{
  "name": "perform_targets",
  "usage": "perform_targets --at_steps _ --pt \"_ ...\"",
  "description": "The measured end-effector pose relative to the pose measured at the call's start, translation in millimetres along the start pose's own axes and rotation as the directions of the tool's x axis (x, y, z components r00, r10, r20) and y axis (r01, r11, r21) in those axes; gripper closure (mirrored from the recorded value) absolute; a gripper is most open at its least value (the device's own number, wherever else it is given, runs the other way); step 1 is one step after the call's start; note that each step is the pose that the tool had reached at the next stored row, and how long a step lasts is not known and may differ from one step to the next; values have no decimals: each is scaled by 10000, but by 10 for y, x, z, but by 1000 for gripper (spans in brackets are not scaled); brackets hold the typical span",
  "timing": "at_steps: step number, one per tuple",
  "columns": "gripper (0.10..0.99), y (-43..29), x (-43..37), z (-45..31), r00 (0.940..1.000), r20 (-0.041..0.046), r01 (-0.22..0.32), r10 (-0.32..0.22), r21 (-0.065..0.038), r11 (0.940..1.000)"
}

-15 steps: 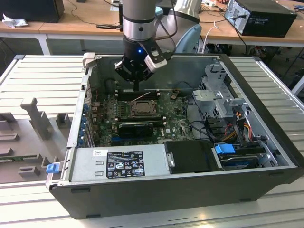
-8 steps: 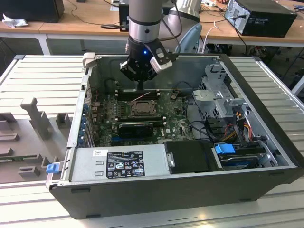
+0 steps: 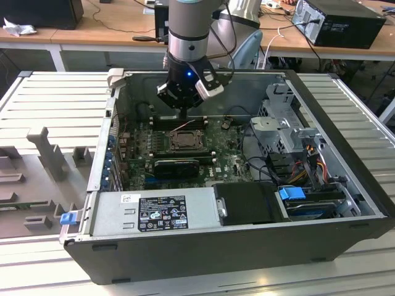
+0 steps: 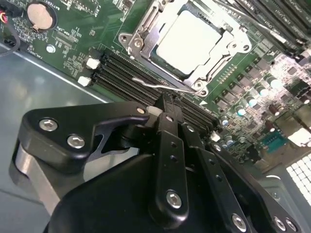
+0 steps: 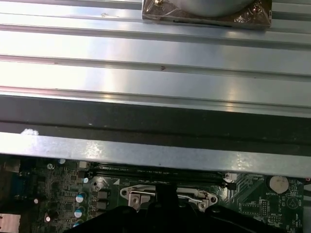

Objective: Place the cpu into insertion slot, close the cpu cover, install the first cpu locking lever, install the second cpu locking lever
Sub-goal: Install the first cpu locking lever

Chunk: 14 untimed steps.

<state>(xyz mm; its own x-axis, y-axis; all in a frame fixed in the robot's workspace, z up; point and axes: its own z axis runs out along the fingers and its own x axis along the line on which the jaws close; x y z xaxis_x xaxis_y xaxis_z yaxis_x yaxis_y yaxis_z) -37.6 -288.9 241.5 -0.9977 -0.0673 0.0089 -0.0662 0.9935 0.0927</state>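
Setting: we see an open computer case (image 3: 345, 185) on a ribbed metal table (image 3: 55, 98).
Cpu (image 4: 192, 41): seated in the insertion slot (image 4: 167, 62), cpu cover (image 4: 146, 36) closed over it.
Gripper (image 4: 167, 103): fingers closed together beside a wire locking lever (image 4: 160, 85), gripping nothing we can see.

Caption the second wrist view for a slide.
Gripper poised at a wire locking lever beside the socket, the cpu seated under the closed cpu cover.

Bench (image 3: 49, 98): ribbed silver metal, pale and glossy under bright overhead light.
Wooden desk (image 3: 111, 24): behind the bench, strewn with cables.
Black box (image 3: 342, 21): on the wooden desk, toward the exterior view's right.
Grey moulded fixtures (image 3: 46, 154): on the bench, exterior view's left.
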Motion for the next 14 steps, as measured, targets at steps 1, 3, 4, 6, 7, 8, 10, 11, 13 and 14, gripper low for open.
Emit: perform_targets --at_steps 1,3,4,6,7,8,10,11,13,14 --pt "980 0 -4 6 10000 4 1 -1 -36 10000" --pt "980 -7 -37 69 10000 5 1 -1 -45 10000" --pt "980 -3 -62 103 10000 5 3 -3 -45 10000" --pt "980 11 -114 123 10000 3 7 -7 -43 10000" --pt "980 13 -129 131 10000 6 7 -7 -46 10000" --pt "980 13 -142 138 10000 5 8 -8 -45 10000" --pt "980 11 -160 157 10000 3 14 -14 -44 10000" --pt "980 10 -166 166 10000 3 18 -18 -43 10000" --pt "980 7 -178 202 10000 1 30 -30 -43 10000" --pt "980 6 -181 213 10000 2 33 -33 -44 10000"
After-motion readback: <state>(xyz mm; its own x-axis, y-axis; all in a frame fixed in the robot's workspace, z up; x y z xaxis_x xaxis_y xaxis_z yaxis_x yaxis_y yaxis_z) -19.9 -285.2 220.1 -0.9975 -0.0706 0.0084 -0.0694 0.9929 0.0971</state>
